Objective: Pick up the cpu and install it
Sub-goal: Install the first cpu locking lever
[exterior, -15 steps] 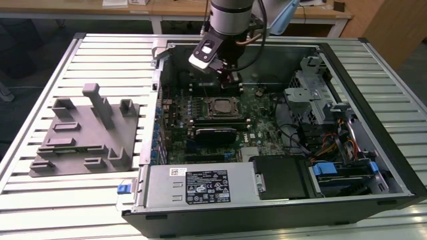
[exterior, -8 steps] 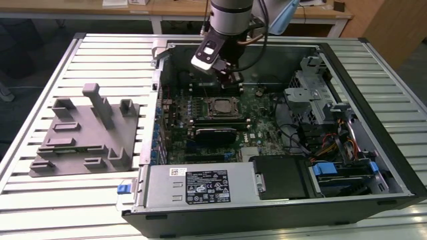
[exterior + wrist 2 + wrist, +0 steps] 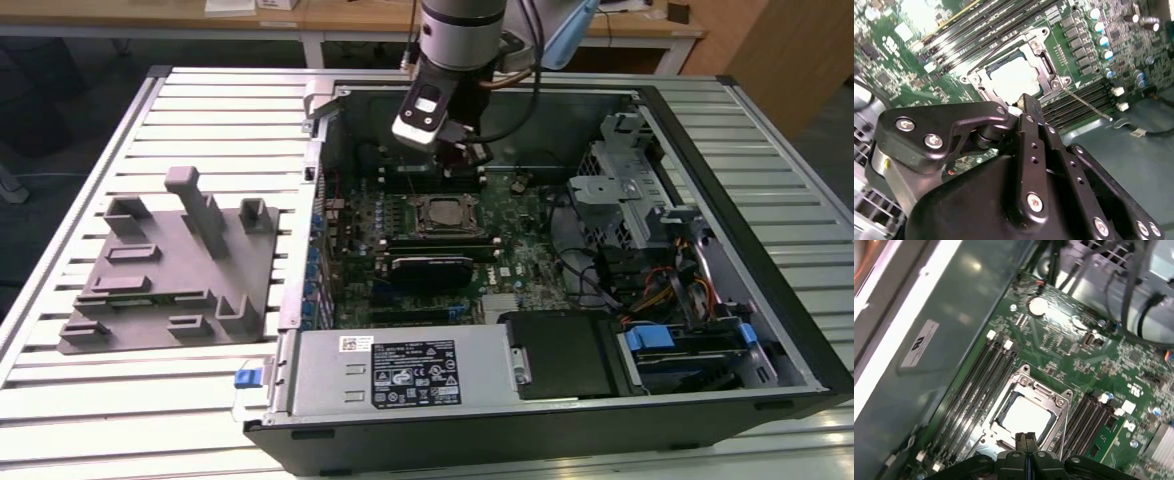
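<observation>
- The gripper [image 3: 461, 150] hangs on the arm [image 3: 461, 30] inside the open computer case [image 3: 747, 300], above the motherboard [image 3: 514, 225].
- In both wrist views the fingertips [image 3: 1023, 441] are pressed together, with nothing between them.
- The cpu [image 3: 1026, 419] lies flat in the socket frame [image 3: 1046, 390], silvery top facing up. In the exterior view, the cpu [image 3: 441, 214] sits near the middle of the motherboard.
- In the second wrist view, the gripper [image 3: 1026, 102] is near one edge of the cpu [image 3: 1016, 80] but clear of it.
- A thin metal lever [image 3: 1086, 104] runs from a corner of the frame across the neighbouring memory slots [image 3: 1079, 100].
- Memory slots [image 3: 979, 385] flank the socket on two opposite sides.
- A grey moulded fixture [image 3: 174, 270] rests on the slatted table [image 3: 80, 400], towards the exterior view's left of the case.
</observation>
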